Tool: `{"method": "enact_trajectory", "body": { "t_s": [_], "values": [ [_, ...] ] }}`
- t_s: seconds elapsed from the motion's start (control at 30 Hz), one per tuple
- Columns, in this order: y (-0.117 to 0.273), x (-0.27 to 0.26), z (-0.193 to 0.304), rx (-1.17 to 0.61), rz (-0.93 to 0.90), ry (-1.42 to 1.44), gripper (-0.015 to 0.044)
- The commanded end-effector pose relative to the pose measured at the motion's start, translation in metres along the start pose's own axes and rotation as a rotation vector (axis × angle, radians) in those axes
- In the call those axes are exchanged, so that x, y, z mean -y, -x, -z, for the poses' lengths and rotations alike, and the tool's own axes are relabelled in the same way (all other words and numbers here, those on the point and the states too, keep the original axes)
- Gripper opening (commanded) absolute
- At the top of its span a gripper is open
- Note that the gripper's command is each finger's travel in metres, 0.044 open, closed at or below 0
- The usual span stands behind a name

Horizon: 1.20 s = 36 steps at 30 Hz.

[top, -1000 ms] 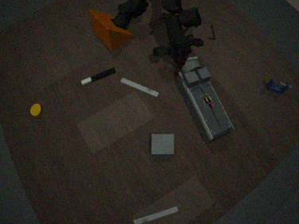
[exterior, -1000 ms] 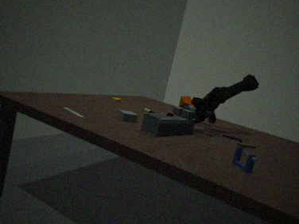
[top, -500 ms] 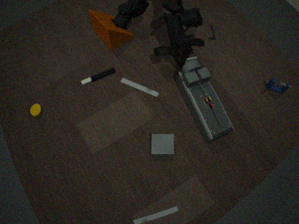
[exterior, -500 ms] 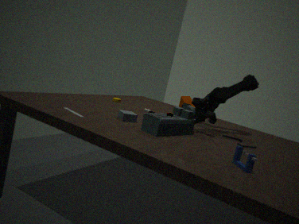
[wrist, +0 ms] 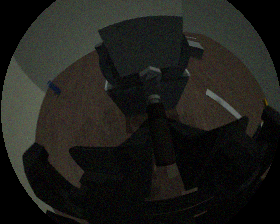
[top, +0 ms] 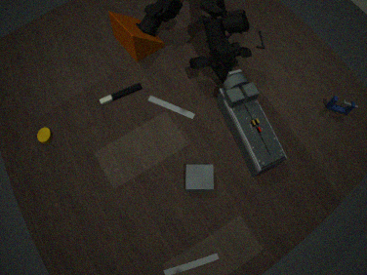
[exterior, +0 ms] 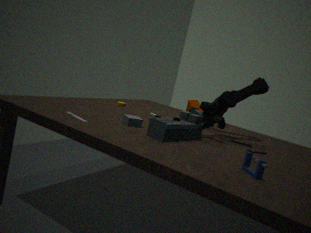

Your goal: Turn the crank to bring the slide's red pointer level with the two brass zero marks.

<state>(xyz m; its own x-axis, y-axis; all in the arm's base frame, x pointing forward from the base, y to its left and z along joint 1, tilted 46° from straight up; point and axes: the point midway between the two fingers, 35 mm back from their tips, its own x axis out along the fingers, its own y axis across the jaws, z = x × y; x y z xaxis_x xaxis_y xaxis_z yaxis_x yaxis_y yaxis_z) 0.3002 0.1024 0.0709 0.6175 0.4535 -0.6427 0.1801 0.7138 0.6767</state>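
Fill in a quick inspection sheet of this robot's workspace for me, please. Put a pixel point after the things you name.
Surface: brown tabletop (top: 146, 224) (exterior: 207, 157), two paler rectangular patches
Job's things: grey machine (top: 249, 132) (exterior: 175, 131); red pointer (top: 259, 130) near the brass marks (top: 255, 122), not level with them
Clutter: orange wedge, yellow disc, grey block, two pale strips, black-and-white stick, blue bracket, small dark hooked piece
Gripper: the gripper (wrist: 155, 121) is shut on the crank handle (wrist: 161, 135)
Cables: nothing seen
Surroundings: plain walls, dim light
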Motion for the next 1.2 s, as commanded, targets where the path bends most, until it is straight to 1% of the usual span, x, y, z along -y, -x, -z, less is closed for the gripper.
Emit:
{"method": "enact_trajectory", "body": {
  "t_s": [0.0,1.17],
  "values": [
    [0.0,-0.0092,0.0001,-0.008,-0.025,0.011,0.0],
    [0.0016,-0.0141,-0.001,-0.008,-0.025,0.011,0.0]
  ]
}}
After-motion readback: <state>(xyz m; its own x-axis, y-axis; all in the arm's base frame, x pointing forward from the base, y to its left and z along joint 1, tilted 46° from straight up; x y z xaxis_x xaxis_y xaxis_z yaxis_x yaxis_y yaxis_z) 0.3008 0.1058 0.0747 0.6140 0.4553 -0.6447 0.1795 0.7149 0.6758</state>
